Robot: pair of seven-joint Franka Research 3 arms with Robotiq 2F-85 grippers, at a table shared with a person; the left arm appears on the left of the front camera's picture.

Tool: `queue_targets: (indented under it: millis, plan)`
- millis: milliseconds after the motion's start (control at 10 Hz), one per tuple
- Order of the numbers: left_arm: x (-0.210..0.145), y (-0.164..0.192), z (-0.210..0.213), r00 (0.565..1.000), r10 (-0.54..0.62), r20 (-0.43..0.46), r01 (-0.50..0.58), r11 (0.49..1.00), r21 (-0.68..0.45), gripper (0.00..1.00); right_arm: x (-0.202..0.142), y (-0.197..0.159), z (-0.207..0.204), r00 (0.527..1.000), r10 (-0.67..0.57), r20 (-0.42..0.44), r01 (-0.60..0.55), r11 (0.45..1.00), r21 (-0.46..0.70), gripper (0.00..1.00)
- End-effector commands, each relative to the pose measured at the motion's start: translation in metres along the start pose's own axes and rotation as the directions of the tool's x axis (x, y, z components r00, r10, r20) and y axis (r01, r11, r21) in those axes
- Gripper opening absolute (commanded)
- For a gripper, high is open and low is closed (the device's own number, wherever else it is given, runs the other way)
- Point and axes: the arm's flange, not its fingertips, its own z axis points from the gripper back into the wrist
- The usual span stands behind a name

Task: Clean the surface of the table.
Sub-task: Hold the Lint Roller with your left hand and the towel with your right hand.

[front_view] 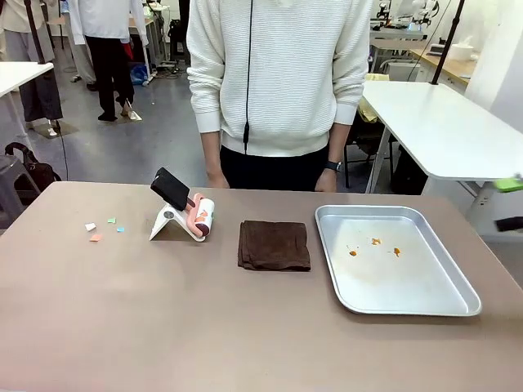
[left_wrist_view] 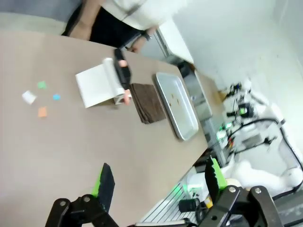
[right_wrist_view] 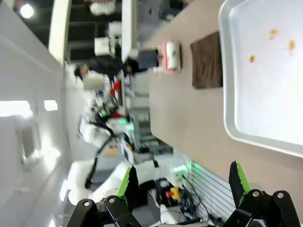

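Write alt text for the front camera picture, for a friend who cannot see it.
A brown table holds, from left to right, a few coloured paper scraps, a lint roller on a white stand, a folded dark brown cloth and a metal tray with orange specks in it. A person in a white sweater stands at the far edge.

A lab is indicated: white worktables [front_view: 445,122], a bare grey floor [front_view: 139,151] and an equipment-laden bench [front_view: 409,37] are seen beyond the surface [front_view: 245,327].

One each: table [front_view: 245,327], roller [front_view: 202,218], cloth [front_view: 274,245], tray [front_view: 392,282]; four paper scraps [front_view: 90,227].
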Motion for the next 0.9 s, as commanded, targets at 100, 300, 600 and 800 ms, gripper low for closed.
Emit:
queue_targets:
  millis: [100, 300, 600, 800]
  plan:
    - [-0.088, 0.058, -0.017, 0.992, 0.099, 0.081, -0.094, 0.994, -0.060, 1.00, -0.044, -0.092, 0.018, 0.972, -0.118, 0.201, 0.092, 0.987, 0.135, 1.00]
    - [-0.102, 0.075, -0.018, 0.981, 0.127, 0.148, -0.118, 0.991, -0.068, 1.00, -0.036, -0.130, 0.035, 0.935, -0.194, 0.298, 0.135, 0.969, 0.206, 1.00]
    - [-0.092, 0.074, -0.028, 0.977, 0.133, 0.165, -0.124, 0.990, -0.061, 1.00, -0.020, -0.121, 0.071, 0.943, -0.209, 0.258, 0.177, 0.974, 0.141, 1.00]
    - [-0.054, 0.115, 0.016, 0.978, 0.163, 0.129, -0.155, 0.985, -0.070, 1.00, -0.020, -0.121, 0.071, 0.943, -0.209, 0.258, 0.177, 0.974, 0.141, 1.00]
